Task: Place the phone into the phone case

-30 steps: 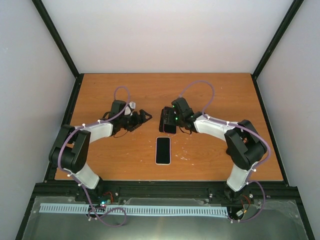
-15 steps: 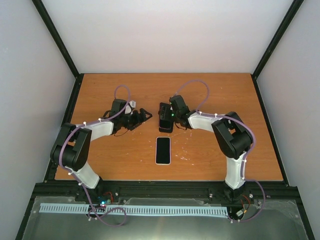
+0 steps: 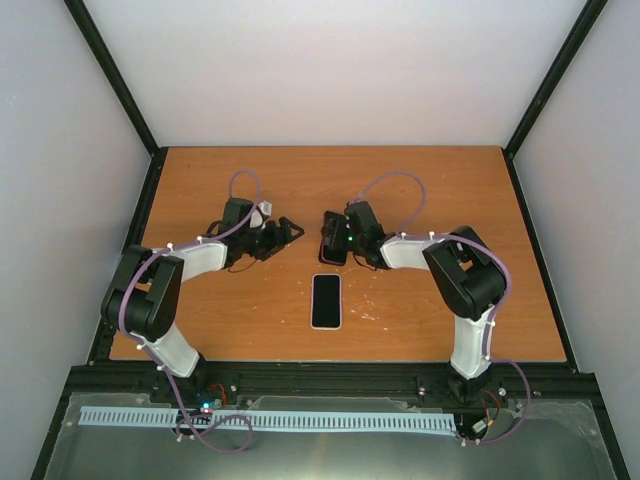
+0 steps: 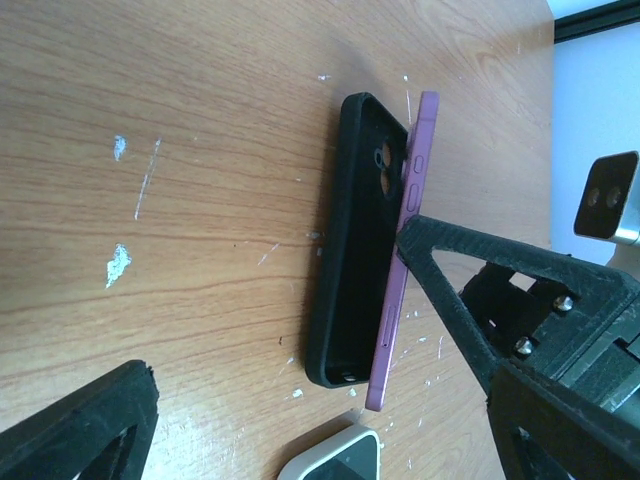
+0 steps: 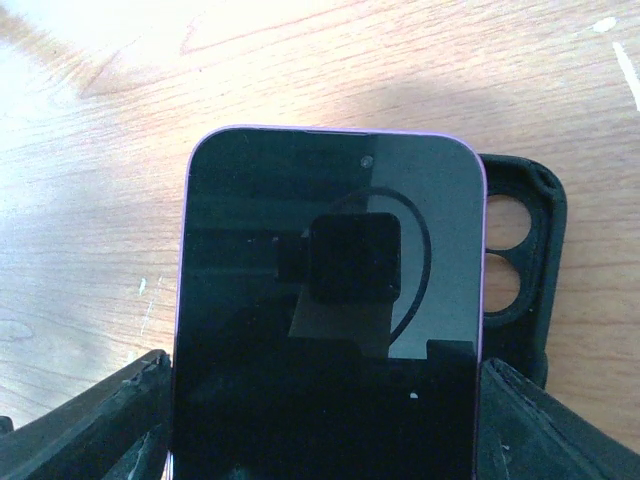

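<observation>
My right gripper (image 3: pixel 336 240) held the phone (image 5: pixel 325 300) by its long edges, over the case (image 4: pixel 350 240) on the counter (image 3: pixel 430 190) but shifted sideways from it. My left gripper (image 3: pixel 288 233) stood wide beside them. I judged I should line up the corners, then press evenly.

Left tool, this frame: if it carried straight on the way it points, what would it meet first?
Probably the black case, directly ahead of the left tool. The purple phone, held by the right tool, sits against the case's far side. Depth is hard to judge here.
</observation>
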`<action>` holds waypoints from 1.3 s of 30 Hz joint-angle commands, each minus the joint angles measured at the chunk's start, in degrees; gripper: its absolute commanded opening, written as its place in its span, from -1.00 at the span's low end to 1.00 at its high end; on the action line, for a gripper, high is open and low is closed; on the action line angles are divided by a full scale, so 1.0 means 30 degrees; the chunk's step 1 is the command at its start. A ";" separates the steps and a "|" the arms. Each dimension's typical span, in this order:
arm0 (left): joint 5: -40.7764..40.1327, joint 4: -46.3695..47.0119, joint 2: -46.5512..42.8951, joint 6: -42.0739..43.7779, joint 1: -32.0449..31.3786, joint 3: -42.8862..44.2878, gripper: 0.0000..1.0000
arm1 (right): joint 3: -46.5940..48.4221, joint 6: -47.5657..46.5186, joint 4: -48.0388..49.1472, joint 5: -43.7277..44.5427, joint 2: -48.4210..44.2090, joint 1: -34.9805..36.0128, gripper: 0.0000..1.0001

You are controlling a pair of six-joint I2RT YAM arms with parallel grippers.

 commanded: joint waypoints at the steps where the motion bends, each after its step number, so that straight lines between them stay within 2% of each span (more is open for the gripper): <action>1: 0.0654 0.0664 0.0474 0.0014 0.0090 0.0785 0.79 | -0.1184 0.0799 -0.0357 0.0281 -0.0834 0.0015 0.10; 10: 0.1213 0.1382 0.1215 0.0023 -0.0052 0.1132 0.65 | -0.1023 0.2058 -0.2883 0.0961 -0.1169 0.0087 0.11; 17: 0.1791 0.2683 0.2535 0.0324 -0.0449 0.1898 0.53 | -0.0128 0.3478 -0.4047 0.1643 -0.0907 0.0085 0.53; 27: 0.2643 0.4468 0.5132 0.0832 -0.0700 0.3117 0.32 | -0.0064 0.3205 -0.4774 0.1642 -0.1744 -0.0056 0.82; 32: 0.2991 0.4692 0.6290 0.1146 -0.0744 0.3860 0.21 | -0.0547 0.2762 -0.4746 0.1552 -0.2389 -0.0376 0.76; 39: 0.3256 0.4788 0.7481 0.1270 -0.0971 0.4799 0.15 | -0.1391 0.1973 -0.3802 0.0670 -0.3111 -0.1019 0.38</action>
